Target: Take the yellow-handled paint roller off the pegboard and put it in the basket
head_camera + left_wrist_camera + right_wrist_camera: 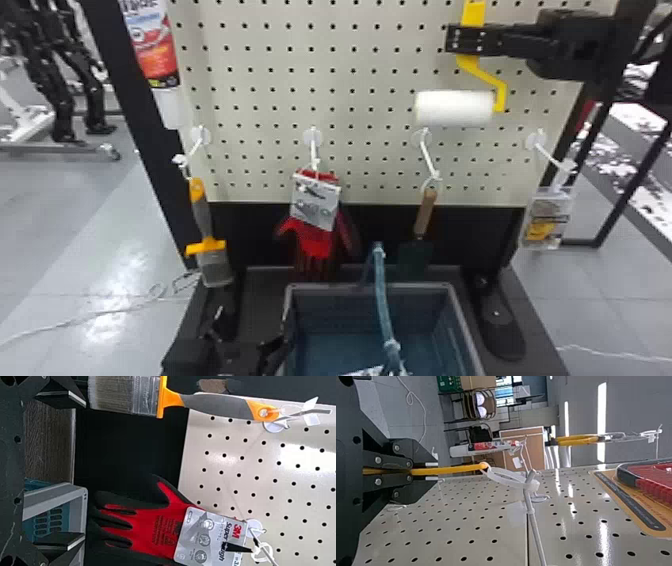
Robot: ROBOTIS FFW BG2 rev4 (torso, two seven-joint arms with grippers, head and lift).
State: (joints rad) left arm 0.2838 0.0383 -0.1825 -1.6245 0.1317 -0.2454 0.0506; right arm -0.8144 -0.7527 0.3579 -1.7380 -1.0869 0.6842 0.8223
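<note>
In the head view my right gripper (465, 39) is shut on the yellow handle of the paint roller (454, 108), high in front of the pegboard (350, 110); its white roller hangs below the fingers. In the right wrist view the gripper (431, 471) clamps the yellow handle (455, 470), whose end is still looped by a white tie on a hook. The basket (370, 286) stands below, in front of the board. My left gripper (245, 345) is parked low, left of the basket; in the left wrist view the gripper (81, 471) has its fingers wide apart, holding nothing.
Along the board's lower hooks hang a paint brush (202, 215), red gloves (315, 240), a wooden-handled scraper (425, 215) and a small package (547, 220). A blue strap (381, 295) crosses the basket. Pliers (577, 440) and a tube (482, 448) hang higher up.
</note>
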